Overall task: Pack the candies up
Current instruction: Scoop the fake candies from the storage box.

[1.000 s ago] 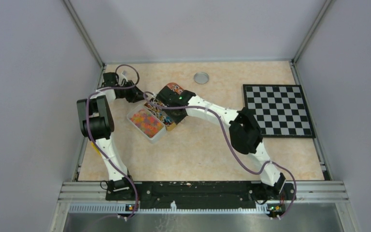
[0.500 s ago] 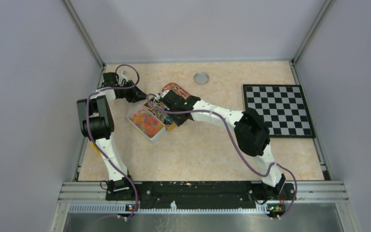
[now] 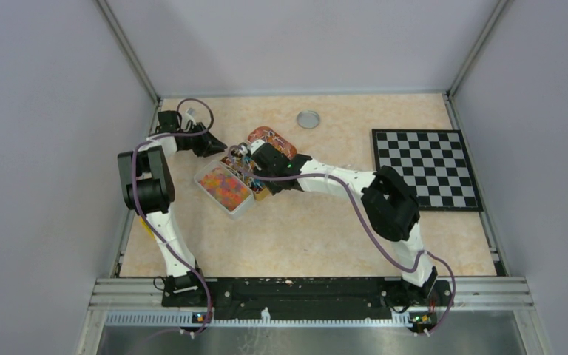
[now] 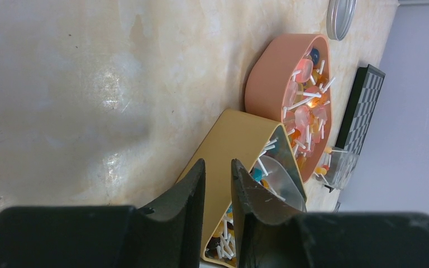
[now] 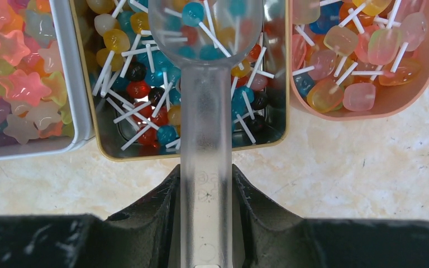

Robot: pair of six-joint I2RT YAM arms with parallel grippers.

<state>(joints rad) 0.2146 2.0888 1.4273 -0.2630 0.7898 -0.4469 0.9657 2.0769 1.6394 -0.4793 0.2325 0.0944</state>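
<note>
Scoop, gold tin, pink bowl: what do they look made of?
Scoop: clear, slightly frosted plastic by the look; lollipops show through it, moulded mark on handle.
Gold tin: likely sheet metal; satin gold outside, mirror-like inside, thin wall.
Pink bowl: matte salmon, thick rounded wall; plastic or silicone, cannot tell which.

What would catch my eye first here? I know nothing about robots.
Bright colour at mid-table: star-shaped sweets in a white tray, lollipops in a gold tin and a pink tub. The right gripper holds a clear scoop over the gold tin, with the left gripper part open beside it. A checkerboard lies to the right.
</note>
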